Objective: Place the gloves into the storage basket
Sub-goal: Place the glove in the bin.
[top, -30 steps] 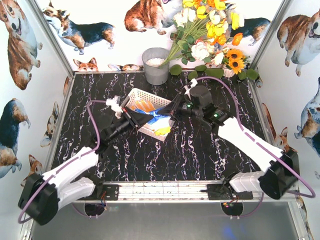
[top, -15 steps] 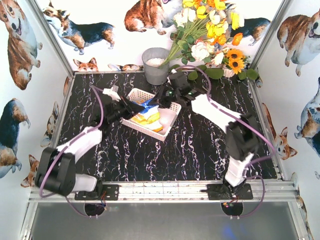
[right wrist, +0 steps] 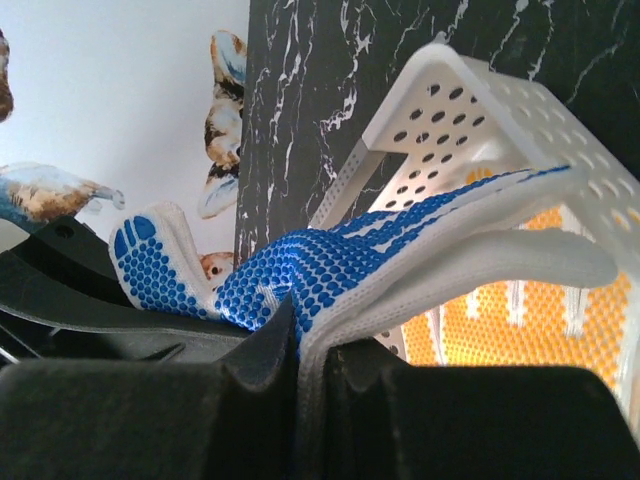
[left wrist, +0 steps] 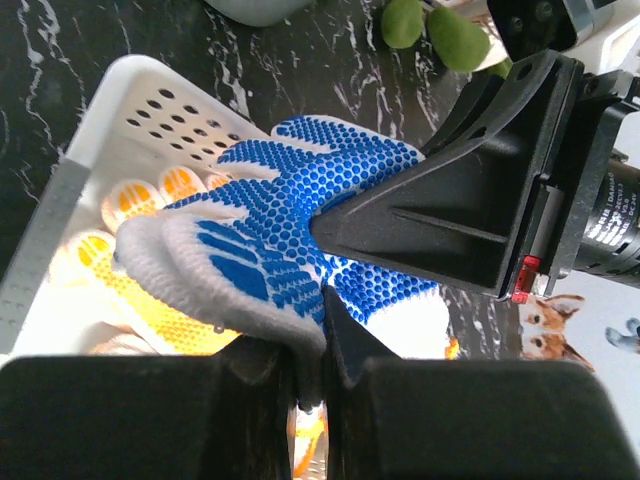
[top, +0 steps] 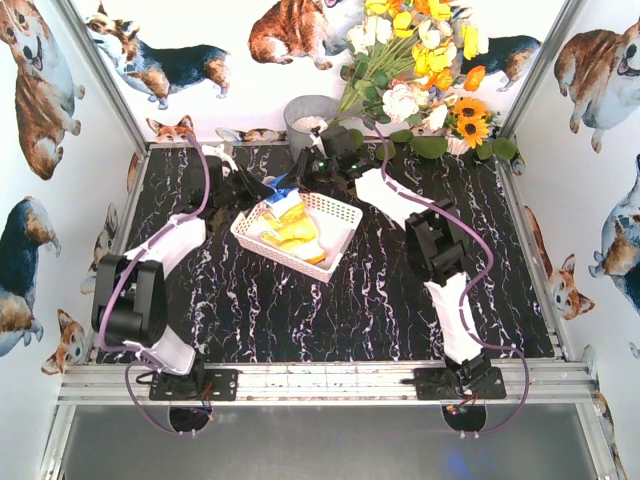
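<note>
The blue-dotted glove (left wrist: 290, 220) is pinched at opposite edges by the left gripper (left wrist: 320, 345) and the right gripper (right wrist: 300, 340), over the basket (left wrist: 130, 80) rim.

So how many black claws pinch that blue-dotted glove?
2: the left gripper clamps one edge of the blue-dotted white knit glove, the right gripper another, over the edge of the white perforated plastic basket.

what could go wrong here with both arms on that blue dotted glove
The left gripper and right gripper are both shut on the blue-dotted glove; uneven motion could stretch it or yank it free. It hangs over a corner of the storage basket, so released now it may drape over the rim. The grippers sit close and could collide.
</note>
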You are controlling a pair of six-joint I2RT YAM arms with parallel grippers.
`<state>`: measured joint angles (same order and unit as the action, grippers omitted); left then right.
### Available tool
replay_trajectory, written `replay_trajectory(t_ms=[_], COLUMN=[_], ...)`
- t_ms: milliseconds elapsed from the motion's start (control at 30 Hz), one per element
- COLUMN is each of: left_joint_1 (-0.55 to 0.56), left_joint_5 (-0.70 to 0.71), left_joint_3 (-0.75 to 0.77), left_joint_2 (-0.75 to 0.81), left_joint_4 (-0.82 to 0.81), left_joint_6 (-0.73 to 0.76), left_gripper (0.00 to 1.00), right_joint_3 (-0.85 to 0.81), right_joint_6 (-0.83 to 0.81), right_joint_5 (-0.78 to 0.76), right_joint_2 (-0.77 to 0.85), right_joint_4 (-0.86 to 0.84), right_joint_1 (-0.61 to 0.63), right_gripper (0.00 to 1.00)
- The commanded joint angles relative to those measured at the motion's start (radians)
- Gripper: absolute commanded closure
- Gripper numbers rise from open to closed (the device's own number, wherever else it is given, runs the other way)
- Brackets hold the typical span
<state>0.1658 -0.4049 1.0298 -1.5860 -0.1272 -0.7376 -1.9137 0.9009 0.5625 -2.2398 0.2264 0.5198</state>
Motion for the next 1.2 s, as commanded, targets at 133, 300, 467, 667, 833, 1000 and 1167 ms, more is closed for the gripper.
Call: replay_trajectory(t_ms=[133, 300, 467, 667, 833, 1000, 1167], left_joint_1=[-0.012, -0.012, -0.012, -0.014, -0.019, -0.034, -0.043], left_joint_5=[0.002, -0.01, -0.017, 0.0, 0.024, 0.041, 0.054], left_joint_3=[0.038, -0.029, -0.063, -0.025, 0.047, 0.093, 0.124], left_joint_2=[-0.088, -0.082, -0.072, -0.034, -0.035, -0.038, -0.03], left_joint_4=[0.023, 0.007, 0.017, 0.072, 0.119, 0.153, 0.191], left_joint_6=[0.09, 0.08, 0.089, 0.13, 0.163, 0.197, 0.232], left_gripper=[1.0, 1.0, 1.0, 1.0, 1.0, 1.0, 1.0], right_joint_3=[-0.085, -0.038, -0.003, -0.029, -0.053, -0.077, -0.088], right_joint_6=[-0.041, -0.056, -0.071, -0.052, 0.006, 0.049, 0.077], right_joint_5=[0.078, 0.094, 0.098, 0.116, 0.14, 0.158, 0.178], right_joint_2=[-0.118, -0.111, -0.095, -0.084, -0.094, -0.119, -0.136], right_joint_4=[-0.052, -0.035, -0.011, -0.027, -0.101, -0.153, -0.196], right_joint_1=[-0.022, -0.023, -0.023, -0.023, -0.023, -0.023, -0.019], right_gripper=[1.0, 1.0, 1.0, 1.0, 1.0, 1.0, 1.0])
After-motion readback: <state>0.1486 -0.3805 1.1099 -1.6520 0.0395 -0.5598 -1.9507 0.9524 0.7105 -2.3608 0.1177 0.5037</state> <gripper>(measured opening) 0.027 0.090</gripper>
